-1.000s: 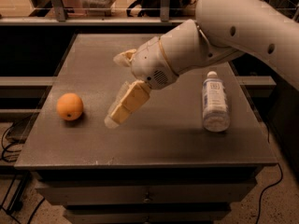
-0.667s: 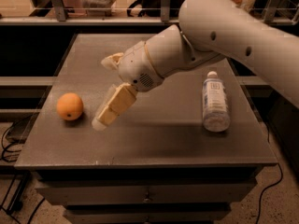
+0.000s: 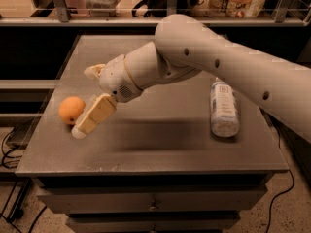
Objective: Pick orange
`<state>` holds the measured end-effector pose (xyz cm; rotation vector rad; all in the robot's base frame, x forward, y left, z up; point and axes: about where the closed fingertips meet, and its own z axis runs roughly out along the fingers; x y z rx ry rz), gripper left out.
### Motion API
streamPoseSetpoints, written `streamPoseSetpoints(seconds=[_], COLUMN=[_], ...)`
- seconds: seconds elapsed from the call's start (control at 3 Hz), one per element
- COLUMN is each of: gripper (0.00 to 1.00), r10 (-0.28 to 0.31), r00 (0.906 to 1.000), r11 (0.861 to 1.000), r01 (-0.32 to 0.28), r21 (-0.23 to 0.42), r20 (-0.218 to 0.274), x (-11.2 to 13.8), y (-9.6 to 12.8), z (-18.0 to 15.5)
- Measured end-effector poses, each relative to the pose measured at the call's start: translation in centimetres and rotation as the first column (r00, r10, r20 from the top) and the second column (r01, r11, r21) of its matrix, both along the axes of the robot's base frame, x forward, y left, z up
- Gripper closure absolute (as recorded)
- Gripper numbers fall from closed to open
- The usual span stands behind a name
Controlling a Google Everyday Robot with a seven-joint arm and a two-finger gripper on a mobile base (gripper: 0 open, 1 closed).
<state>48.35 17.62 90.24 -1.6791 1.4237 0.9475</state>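
Observation:
The orange (image 3: pixel 70 109) is a small round fruit lying on the left side of the grey table (image 3: pixel 160 144). My gripper (image 3: pixel 82 102) reaches in from the right on a white arm and sits right beside the orange, on its right side. It is open. The near tan finger (image 3: pixel 93 115) slants down in front of the orange's right edge, its tip still well above the tabletop. The far finger (image 3: pixel 93 71) sticks out behind the orange. The orange lies at the mouth of the jaws, not gripped.
A clear plastic bottle (image 3: pixel 223 107) with a white cap lies on its side on the right part of the table. A rail and shelves with packages stand behind the table. Cables lie on the floor at the left.
The arm has swung left across the table and lowered. The gripper went from mid-table to right beside the orange. The orange and bottle have not moved.

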Motion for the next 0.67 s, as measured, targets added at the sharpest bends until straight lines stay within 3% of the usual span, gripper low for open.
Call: streamPoseSetpoints(seconds=[0.67], gripper=[0.00], r10=[0.038], r00=[0.9989], r11=[0.999], r01=[-0.037], r21=[0.037], r20=[-0.027], x=[1.0], y=[4.4], z=[-2.3])
